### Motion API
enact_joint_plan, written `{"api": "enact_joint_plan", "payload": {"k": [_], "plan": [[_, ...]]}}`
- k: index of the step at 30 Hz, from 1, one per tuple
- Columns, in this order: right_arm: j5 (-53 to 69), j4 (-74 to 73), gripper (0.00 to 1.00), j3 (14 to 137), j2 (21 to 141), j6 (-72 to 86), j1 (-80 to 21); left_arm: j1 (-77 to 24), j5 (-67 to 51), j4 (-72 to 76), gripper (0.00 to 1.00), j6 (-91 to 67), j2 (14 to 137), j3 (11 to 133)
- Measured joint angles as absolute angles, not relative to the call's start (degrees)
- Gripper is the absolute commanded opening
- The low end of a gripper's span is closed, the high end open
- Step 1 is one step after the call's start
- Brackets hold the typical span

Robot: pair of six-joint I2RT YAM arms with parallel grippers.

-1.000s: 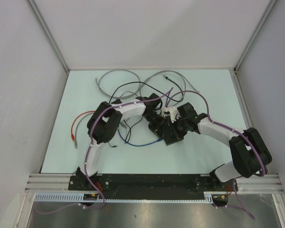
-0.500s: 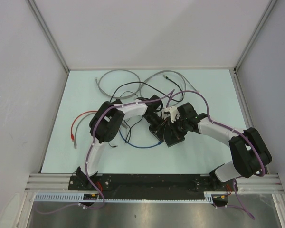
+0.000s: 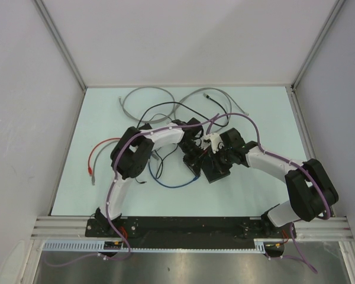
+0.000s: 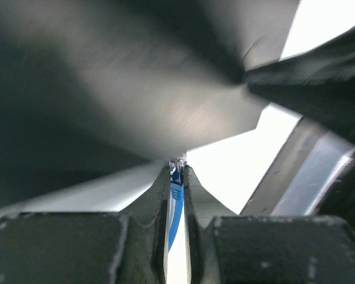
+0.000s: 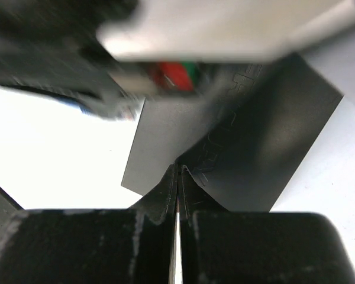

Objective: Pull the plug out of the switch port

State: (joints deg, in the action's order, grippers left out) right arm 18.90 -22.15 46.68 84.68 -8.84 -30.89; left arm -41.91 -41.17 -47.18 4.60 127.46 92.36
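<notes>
The flat matte-black switch box [image 3: 218, 173] lies at the table's middle between both arms. My left gripper [image 3: 195, 156] is at its left edge, shut on the blue cable's plug [image 4: 176, 176]. The clear plug tip sits just off the switch's edge [image 4: 136, 89], out of the port. The blue cable [image 3: 173, 183] loops off to the left. My right gripper [image 3: 216, 158] is shut, with its fingertips [image 5: 178, 171] resting on the switch's top face [image 5: 242, 136]. The port itself is hidden.
Two grey cables [image 3: 143, 92] [image 3: 216, 97] and a black cable [image 3: 160, 108] lie tangled at the back. A red cable [image 3: 97, 155] lies at the left. White enclosure walls close in the left, right and far sides.
The left forearm has swung slightly and the left gripper has shifted a little. Both grips look unchanged.
</notes>
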Motion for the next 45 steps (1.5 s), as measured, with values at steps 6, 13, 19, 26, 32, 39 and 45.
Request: {"api": "enact_joint_plan", "payload": {"k": [6, 13, 19, 26, 32, 39, 45], "plan": [[18.4, -23.3, 0.04, 46.7, 83.7, -8.8, -30.6, -36.3, -32.3, -53.2, 0.00, 9.5, 122.3, 90.3], [18.3, -25.6, 0.09, 47.5, 79.2, -8.8, -25.9, -26.7, -19.4, -57.9, 0.00, 15.5, 108.1, 89.5], [18.5, -25.6, 0.10, 48.4, 77.3, -8.8, -19.4, -24.6, -6.5, -60.2, 0.00, 23.2, 101.8, 88.4], [18.6, -26.2, 0.19, 48.4, 76.0, -8.8, -16.7, -24.4, 10.7, -58.1, 0.00, 33.7, 98.1, 73.7], [18.8, -26.3, 0.20, 48.4, 74.5, -8.9, -16.4, -23.3, 18.9, -57.0, 0.45, 36.1, 97.4, 64.0], [18.9, -26.8, 0.47, 48.4, 72.4, -9.1, -14.7, -23.2, 10.0, -60.5, 1.00, 31.4, 97.5, 75.7], [18.8, -28.1, 0.86, 48.4, 69.4, -8.6, -12.1, -23.2, -4.6, -59.1, 1.00, 22.3, 94.9, 82.1]]}}
